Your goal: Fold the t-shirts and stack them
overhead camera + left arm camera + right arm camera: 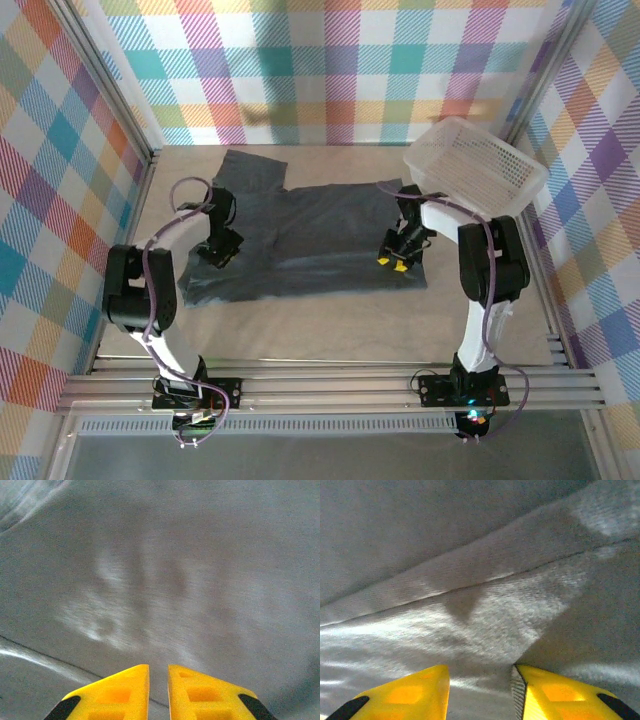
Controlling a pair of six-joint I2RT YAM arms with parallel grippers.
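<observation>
Top external view: the t-shirt [320, 235] is spread flat on the table [320, 335], dark slate against the tan surface. Its long axis is laid left to right, and 1 sleeve is seen sticking out toward the far wall at the left end – so the shoulder end looks to be pointed left, though the collar can't be made out. A few soft wrinkles are seen along the near edge.

The left gripper [218, 252] is set down on the left part of the shirt. In the left wrist view its 2 yellow fingers [125, 687] are drawn almost together with just a thin slit left. Whether cloth is pinched there can't be told.

The right gripper [398, 263] is parked on the shirt's right side, near the near edge. In the right wrist view its fingers [560, 692] are held partly open, with a crease of fabric running toward the gap.

A white lattice basket [480, 165] is tipped at an angle in the far right corner – just beside the right arm and the shirt's far right corner. Plaid walls are set around the table.
</observation>
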